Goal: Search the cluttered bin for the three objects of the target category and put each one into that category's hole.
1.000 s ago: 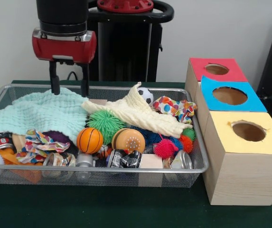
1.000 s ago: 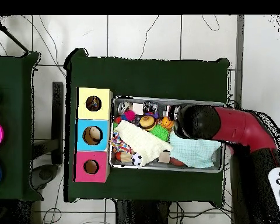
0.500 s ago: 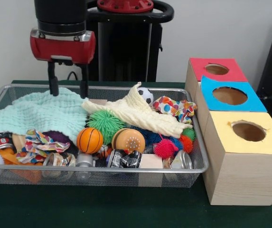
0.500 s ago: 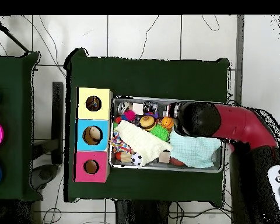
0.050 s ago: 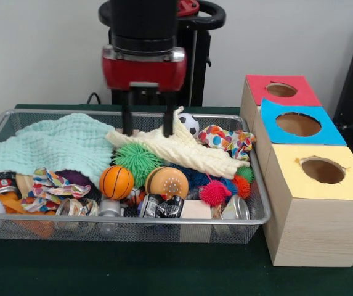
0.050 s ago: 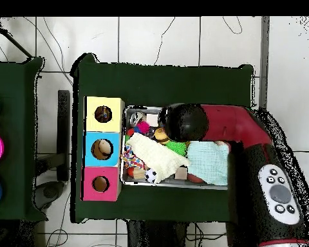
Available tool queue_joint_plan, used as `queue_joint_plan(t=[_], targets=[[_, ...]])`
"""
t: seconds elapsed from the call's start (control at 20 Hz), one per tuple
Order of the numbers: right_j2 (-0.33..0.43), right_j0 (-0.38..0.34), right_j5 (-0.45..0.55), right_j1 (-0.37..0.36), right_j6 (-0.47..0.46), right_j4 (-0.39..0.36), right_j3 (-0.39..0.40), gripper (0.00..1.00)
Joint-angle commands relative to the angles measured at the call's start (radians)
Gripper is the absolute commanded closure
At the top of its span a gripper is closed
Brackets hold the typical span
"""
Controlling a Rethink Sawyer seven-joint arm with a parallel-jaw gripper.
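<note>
The gripper (image 5: 145,131) is hanging over the upper middle of the bin (image 5: 16,229) now — a second ago it was parked at the upper left, above the mint cloth (image 5: 53,145). So it has slid sideways and come away from that cloth with nothing. The fingers (image 5: 126,122) are standing apart and empty, tips dangling high over the green spiky ball and burger, in front of the cream cloth (image 5: 176,148) that's draped across the pile.

Nothing in the bin is looking disturbed; the cloths and balls are sitting where they were. The task sentence isn't saying which category is the target, so I'm guessing, but lining up near the cream cloth hints that soft fabric things might be it. That would make the mint cloth and the polka-dot cloth (image 5: 225,140) at the frame's center right the other candidates. The orange ball (image 5: 116,182), green spiky ball (image 5: 138,159) and cans (image 5: 161,206) along the front edge are all staying untouched.

The three boxes are lined up at the right of the frame — red hole (image 5: 281,90), blue hole (image 5: 298,124), yellow hole (image 5: 322,170) — and all of them are looking empty from here. On the desk (image 5: 164,271) nothing has been sorted yet, so I'd say the job is barely starting. In the overhead view the arm (image 6: 247,161) is covering the upper right part of the bin.
</note>
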Motion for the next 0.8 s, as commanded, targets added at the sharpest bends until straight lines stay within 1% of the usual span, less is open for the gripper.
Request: queue_joint_plan(t=[0.05, 0.4, 0.65, 0.8], targets=[[-0.007, 0.076, 0.061, 0.045, 0.069, -0.010, -0.038, 0.00], [-0.039, 0.133, 0.058, 0.031, 0.116, 0.019, -0.032, 0.00], [-0.048, 0.134, 0.058, 0.014, 0.105, 0.036, -0.012, 0.00], [-0.046, 0.123, 0.046, 0.019, 0.088, 0.037, -0.005, 0.00]])
